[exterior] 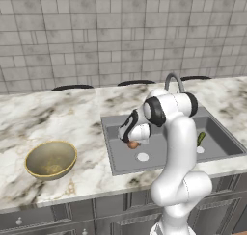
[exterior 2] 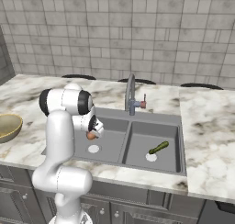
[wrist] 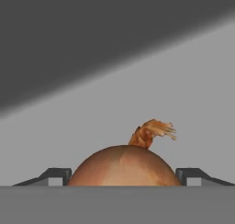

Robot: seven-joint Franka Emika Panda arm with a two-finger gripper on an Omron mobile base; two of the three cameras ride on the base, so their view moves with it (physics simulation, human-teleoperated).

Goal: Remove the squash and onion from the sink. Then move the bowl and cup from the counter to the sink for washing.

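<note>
The hand (wrist: 124,175) is down in the left basin of the sink (exterior: 116,121), with its two dark fingertips (wrist: 57,175) standing one on each side of the onion (wrist: 123,165). In the hand view each tip sits just beside the bulb's flank; whether they touch it I cannot tell, so the hand reads as spread wide around the onion rather than clearly clamped on it. The onion is a single round reddish-brown bulb with a frayed orange tuft at its top. From the left base view it shows as a small brown spot (exterior: 132,144) just under the hand (exterior: 135,141), above the white drain hole (exterior: 143,157) of that basin. The right base view shows the same: onion (exterior 2: 92,136) at the hand (exterior 2: 93,134), with the drain hole (exterior 2: 93,149) near it on the basin floor.

The sink has two basins and two white drain holes, one in each. In the right basin lies one squash (exterior 2: 158,148), slim and dark green, tilted, its lower end at the second drain hole (exterior 2: 151,157). The left base view catches a part of the squash (exterior: 200,138) past the arm. One curved metal faucet (exterior 2: 131,95) rises behind the divider between the basins.

On the marble table (exterior: 53,118), well apart from the sink to its left, stands one olive-gold bowl (exterior: 50,159), upright; its edge shows at the left border of the right base view (exterior 2: 8,126).
</note>
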